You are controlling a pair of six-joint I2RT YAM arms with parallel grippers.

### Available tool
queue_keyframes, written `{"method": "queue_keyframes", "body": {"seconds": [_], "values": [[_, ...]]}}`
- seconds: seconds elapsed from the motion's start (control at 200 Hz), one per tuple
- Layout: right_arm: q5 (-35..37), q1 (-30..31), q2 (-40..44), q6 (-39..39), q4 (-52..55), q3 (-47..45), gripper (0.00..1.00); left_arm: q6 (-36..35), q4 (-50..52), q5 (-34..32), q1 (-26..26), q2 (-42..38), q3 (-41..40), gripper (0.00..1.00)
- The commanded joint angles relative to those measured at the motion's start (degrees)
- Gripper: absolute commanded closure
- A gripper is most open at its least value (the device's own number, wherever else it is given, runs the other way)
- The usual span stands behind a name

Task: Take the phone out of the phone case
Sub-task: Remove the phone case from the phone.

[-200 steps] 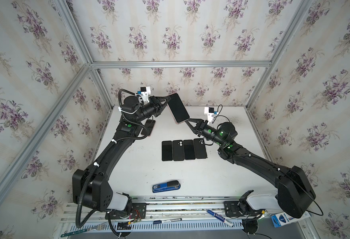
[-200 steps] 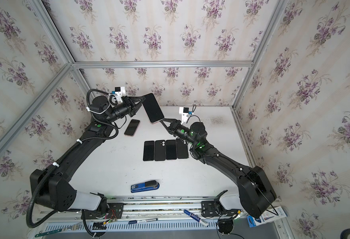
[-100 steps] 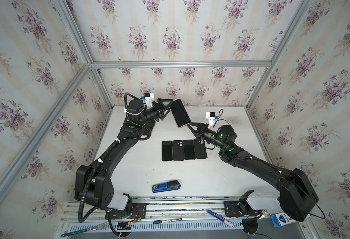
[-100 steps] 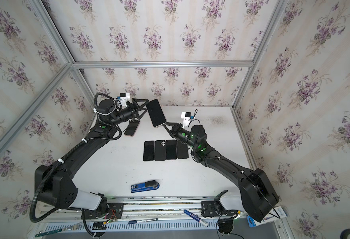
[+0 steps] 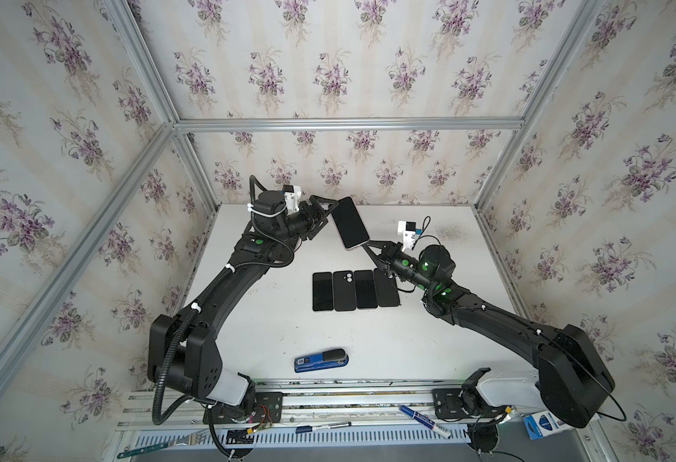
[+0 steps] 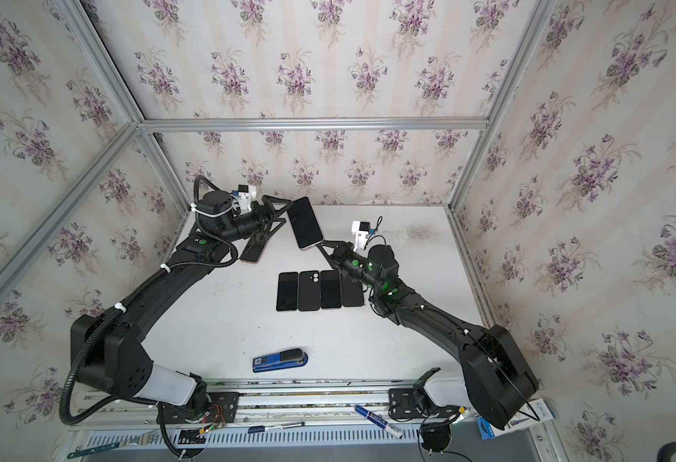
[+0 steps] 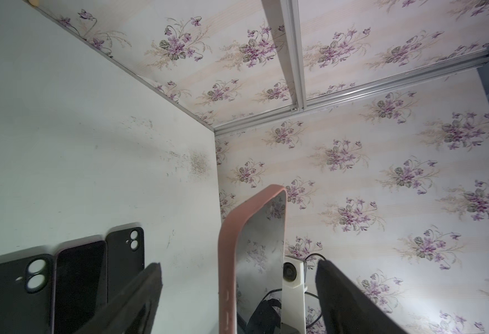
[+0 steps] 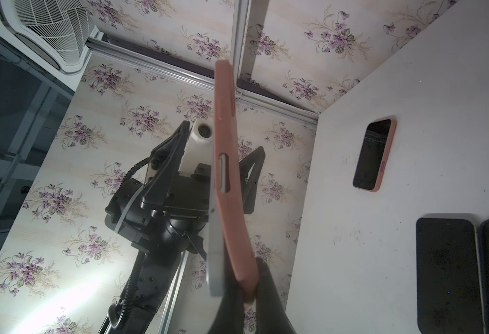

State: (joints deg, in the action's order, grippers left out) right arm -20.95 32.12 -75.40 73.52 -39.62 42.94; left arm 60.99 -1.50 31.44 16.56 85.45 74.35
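Right claw [image 5: 369, 245] pinches the cased phone [image 5: 350, 222]; left claw [image 5: 328, 218] gapes around it

A robotics lab test cell: cream wallpaper panels with purple flowers [image 5: 328, 72] hang in silver aluminium frame bars [image 5: 348, 124] behind the left pincer [image 5: 323, 220]. Two black jointed robot arms [image 5: 224, 288] stand on a slotted metal rail [image 5: 348, 395] far from it, beside loose marker pens [image 5: 424, 421]. In the right wrist view a white grilled ceiling vent [image 8: 55, 29] shows beyond it.

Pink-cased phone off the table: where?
In both top views, phone midair over the table's back half: right end effector pinches its near end, open left end effector flanks its far end.
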Motion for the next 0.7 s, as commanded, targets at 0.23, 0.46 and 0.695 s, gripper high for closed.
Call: {"method": "queue_keyframes", "body": {"seconds": [0.23,0.46,0.695], "values": [[0.7,-0.5,0.9,1.0,-2.7,-1.3,1.0,-26.7,17.7,-8.3,1.5,-3.5,10.8,0.11],[0.9,-0.7,1.8,1.0,-1.7,-2.1,1.0,-52.0,24.3,-5.6,7.7,-7.5,14.2,0.08],[0.9,-0.7,2.0,1.2,-1.3,-2.3,1.0,-74.5,37.5,-13.5,18.3,-7.6,16.0,0.06]]}}
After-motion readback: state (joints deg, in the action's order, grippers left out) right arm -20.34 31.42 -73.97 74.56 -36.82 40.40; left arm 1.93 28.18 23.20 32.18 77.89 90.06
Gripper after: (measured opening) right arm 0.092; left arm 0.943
